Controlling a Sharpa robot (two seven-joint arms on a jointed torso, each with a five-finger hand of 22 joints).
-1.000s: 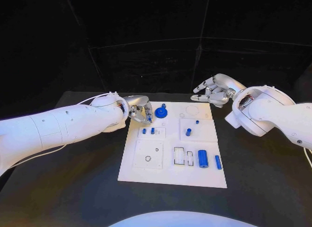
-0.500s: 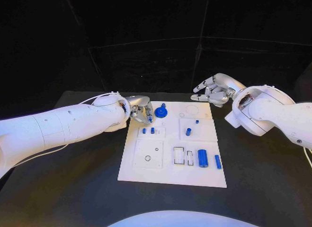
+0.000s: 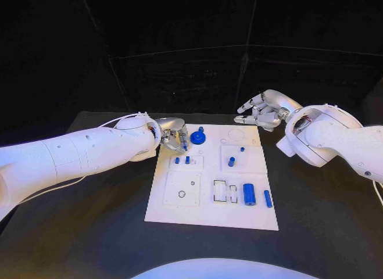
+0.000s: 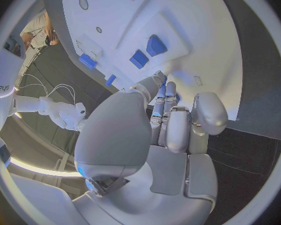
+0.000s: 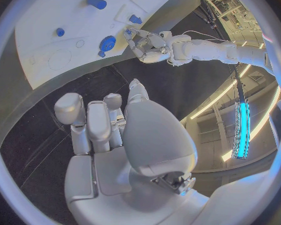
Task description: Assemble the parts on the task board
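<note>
You see the white task board (image 3: 212, 197) lying in the middle of the black bench (image 3: 90, 232), with its long side running away from the robot.

Your left hand (image 3: 173, 135) is at the far left corner of the board, just beside the blue round part (image 3: 198, 138) that sits near the far edge. In the left wrist view the fingers (image 4: 168, 117) are curled in close together above the board's edge, and you cannot tell if they hold something small or only touch the board. The head view does not make it clear either, so the state of this hand stays uncertain.

Your right hand (image 3: 262, 113) hangs above the bench past the far right corner of the board, apart from it. Its fingers are spread and nothing is in them, which the right wrist view (image 5: 109, 135) confirms: the palm is bare and the fingers are separate.

On the board, two small blue pegs (image 3: 182, 160) stand side by side in the left middle field. One more blue peg (image 3: 231, 162) stands in the right middle field, and a tiny blue piece (image 3: 242, 150) is just beyond it. In the near part, a blue cylinder (image 3: 249, 195) lies along the board, and a thinner blue pin (image 3: 267, 199) lies just beside it at the right edge. A rectangular slot (image 3: 219, 191) is to the left of the cylinder.
</note>
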